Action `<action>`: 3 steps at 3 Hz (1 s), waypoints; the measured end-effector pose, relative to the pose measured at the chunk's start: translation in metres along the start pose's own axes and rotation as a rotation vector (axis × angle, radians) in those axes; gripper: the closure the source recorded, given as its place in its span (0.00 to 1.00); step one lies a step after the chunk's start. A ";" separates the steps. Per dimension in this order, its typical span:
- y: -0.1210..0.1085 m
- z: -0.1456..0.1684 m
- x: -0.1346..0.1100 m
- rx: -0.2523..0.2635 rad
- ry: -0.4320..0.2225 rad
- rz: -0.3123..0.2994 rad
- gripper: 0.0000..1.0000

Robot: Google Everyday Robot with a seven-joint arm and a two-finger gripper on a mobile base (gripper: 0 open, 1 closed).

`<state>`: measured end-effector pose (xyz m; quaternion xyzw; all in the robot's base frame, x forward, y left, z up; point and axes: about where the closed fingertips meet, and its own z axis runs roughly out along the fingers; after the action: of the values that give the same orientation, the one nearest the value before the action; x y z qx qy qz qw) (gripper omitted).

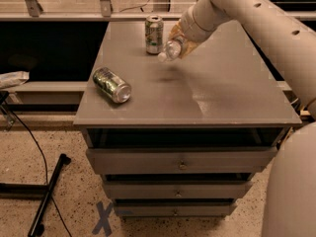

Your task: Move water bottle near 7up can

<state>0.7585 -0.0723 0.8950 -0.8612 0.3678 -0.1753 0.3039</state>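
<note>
The 7up can (154, 34) stands upright at the back of the grey cabinet top (217, 93), left of centre. My gripper (181, 39) is just right of it, shut on the water bottle (171, 49), a small clear ribbed bottle. The bottle is tilted, its white cap end pointing down-left toward the can, and it is held above the surface with a faint shadow beneath. The arm comes in from the upper right and hides most of the gripper.
A darker green, black-patterned can (111, 84) lies on its side near the cabinet's left edge. Drawers (181, 160) face the front. A black stand and cable (47, 194) lie on the floor at left.
</note>
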 end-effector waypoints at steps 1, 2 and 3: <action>-0.015 0.011 0.013 0.044 0.023 -0.005 1.00; -0.015 0.014 0.012 0.042 0.020 -0.005 0.82; -0.014 0.018 0.010 0.038 0.015 -0.005 0.59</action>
<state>0.7819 -0.0654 0.8916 -0.8548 0.3644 -0.1898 0.3170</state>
